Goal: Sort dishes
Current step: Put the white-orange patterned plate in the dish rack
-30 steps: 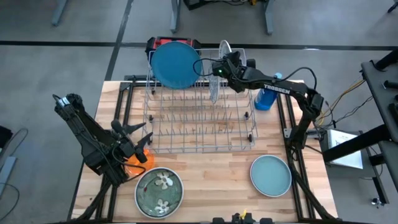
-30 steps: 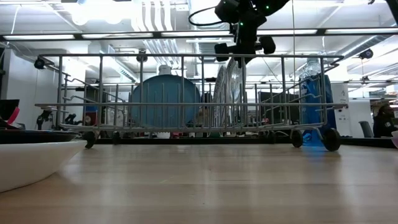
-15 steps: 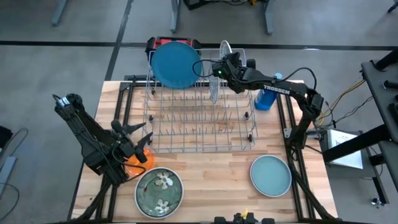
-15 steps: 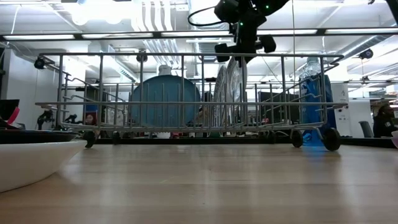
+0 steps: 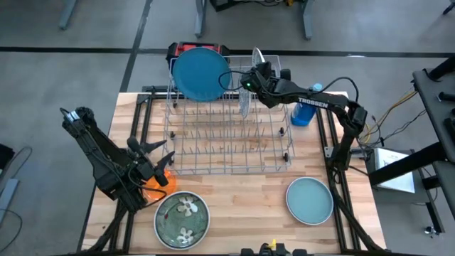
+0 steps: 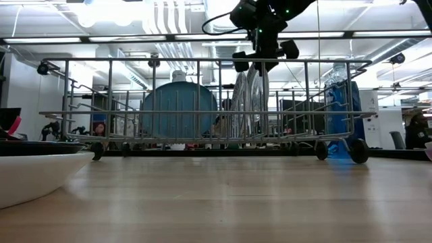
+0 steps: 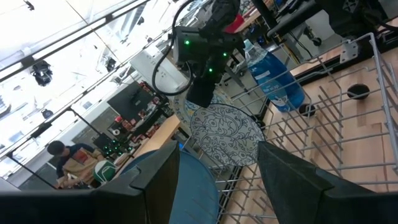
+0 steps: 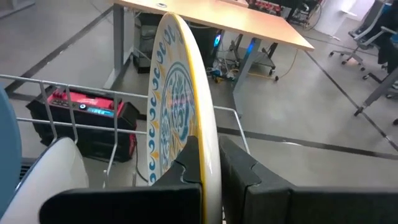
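A patterned plate (image 5: 245,105) with a yellow rim stands on edge inside the wire rack (image 5: 227,153), and my right gripper (image 5: 249,80) is shut on its top. Seen edge-on in the low view, the plate (image 6: 255,101) reaches down among the rack's wires. A large blue plate (image 5: 201,73) stands upright at the rack's far left. My left gripper (image 5: 162,155) waits open by the rack's near left corner, above a small orange plate (image 5: 158,182). A green flowered plate (image 5: 182,215) and a teal plate (image 5: 310,199) lie flat near the front edge. My right gripper pinches the patterned plate's upper rim (image 8: 208,134) between its two fingers (image 8: 186,168), one on each face. The fingers come from the table's right, slanting slightly down. The plate stays upright, edge up, with its lower part down among the rack's wires.
A blue bottle (image 5: 304,110) stands just right of the rack. A white dish (image 8: 56,165) sits in the rack beside the held plate. A red box (image 8: 87,109) lies beyond the table's far edge. Another white dish (image 6: 30,172) shows close to the low camera.
My right gripper has eased slightly down with the patterned plate, which stays upright in the rack.
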### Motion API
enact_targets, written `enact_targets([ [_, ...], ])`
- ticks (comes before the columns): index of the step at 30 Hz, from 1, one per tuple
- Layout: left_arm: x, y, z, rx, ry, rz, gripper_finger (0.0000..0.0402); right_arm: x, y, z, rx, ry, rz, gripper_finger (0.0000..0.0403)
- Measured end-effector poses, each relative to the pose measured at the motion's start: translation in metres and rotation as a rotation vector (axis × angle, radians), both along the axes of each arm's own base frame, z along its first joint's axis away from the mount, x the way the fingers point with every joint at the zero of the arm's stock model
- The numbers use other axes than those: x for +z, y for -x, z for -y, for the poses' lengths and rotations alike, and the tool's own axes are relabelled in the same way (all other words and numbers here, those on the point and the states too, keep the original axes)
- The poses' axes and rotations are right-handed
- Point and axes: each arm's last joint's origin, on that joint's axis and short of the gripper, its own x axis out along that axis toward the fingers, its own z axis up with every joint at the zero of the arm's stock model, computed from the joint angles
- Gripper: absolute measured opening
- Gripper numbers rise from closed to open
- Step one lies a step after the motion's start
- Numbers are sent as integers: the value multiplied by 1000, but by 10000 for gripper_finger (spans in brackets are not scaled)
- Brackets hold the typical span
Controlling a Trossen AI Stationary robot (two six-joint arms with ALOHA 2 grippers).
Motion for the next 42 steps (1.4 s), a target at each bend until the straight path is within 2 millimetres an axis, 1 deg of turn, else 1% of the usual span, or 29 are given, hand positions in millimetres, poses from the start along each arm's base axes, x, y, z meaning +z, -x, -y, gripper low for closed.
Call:
enact_targets([
  [7,0,0,0,0,0,0,206,0,-1,0,7,-7,-3,8],
  [15,0,0,0,0,1,0,206,13,-3,3,18,1,-3,9],
  [19,0,0,0,0,0,0,206,15,-4,3,15,6,23,9],
  [23,0,0,0,0,0,0,206,10,-5,1,17,-5,29,9],
  [28,0,0,0,0,1,0,206,11,-5,2,10,1,43,9],
  [33,0,0,0,0,1,1,206,8,-8,-6,21,5,26,9],
  [42,0,0,0,0,3,3,206,4,-7,-7,38,-15,17,10],
])
